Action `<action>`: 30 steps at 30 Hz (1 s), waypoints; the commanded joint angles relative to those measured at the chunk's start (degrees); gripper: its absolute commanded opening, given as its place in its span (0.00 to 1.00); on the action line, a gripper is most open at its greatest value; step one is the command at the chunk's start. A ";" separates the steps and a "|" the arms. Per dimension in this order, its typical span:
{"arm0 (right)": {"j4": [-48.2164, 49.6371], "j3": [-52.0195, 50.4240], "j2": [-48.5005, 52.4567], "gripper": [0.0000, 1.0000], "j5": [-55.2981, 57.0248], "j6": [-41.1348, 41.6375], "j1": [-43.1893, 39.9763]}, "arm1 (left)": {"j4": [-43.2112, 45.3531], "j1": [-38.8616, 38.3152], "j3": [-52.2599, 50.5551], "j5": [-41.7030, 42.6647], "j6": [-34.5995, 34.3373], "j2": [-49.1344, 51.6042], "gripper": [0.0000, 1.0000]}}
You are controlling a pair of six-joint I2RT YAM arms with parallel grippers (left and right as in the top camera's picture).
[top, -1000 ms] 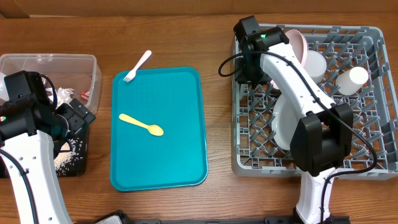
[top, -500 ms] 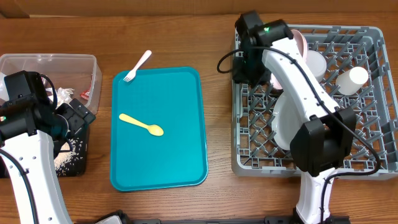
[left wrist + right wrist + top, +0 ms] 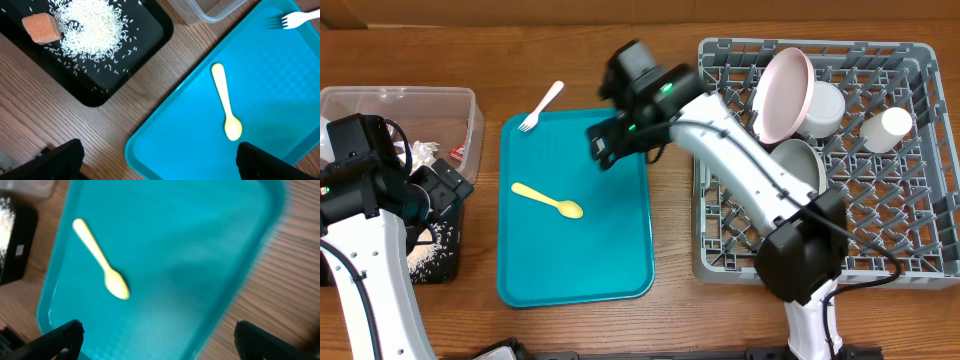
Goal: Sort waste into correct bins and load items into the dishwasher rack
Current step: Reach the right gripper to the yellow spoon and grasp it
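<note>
The yellow spoon (image 3: 548, 201) lies on the teal tray (image 3: 610, 250), and the pale fork (image 3: 541, 105) rests across the tray's back left corner. My right gripper (image 3: 605, 143) hangs open and empty over the tray's back part; in its wrist view the spoon (image 3: 102, 265) lies ahead of the open right gripper (image 3: 160, 340). My left gripper (image 3: 160, 165) is open and empty near the tray's left edge, close to the black tray (image 3: 135, 55) holding rice (image 3: 92, 25) and an orange cube (image 3: 42, 29). The dishwasher rack (image 3: 920, 265) holds a pink plate (image 3: 782, 95), a grey-green plate (image 3: 798, 165), a white bowl (image 3: 827, 108) and a cup (image 3: 895, 125).
The clear tub (image 3: 400, 100) with crumpled napkins and a wrapper stands at the back left, behind the black tray (image 3: 435, 258). The left arm covers much of both. Bare wood shows between the teal tray and the rack.
My right gripper opened and swung left from the rack's back left corner to over the teal tray. The pink plate now stands free in the rack. The left arm has not moved.
</note>
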 commanded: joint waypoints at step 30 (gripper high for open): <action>33.38 -21.86 5.73 1.00 16.26 -9.70 19.17 | 0.07 0.31 -0.15 -0.76 -0.81 -0.07 1.00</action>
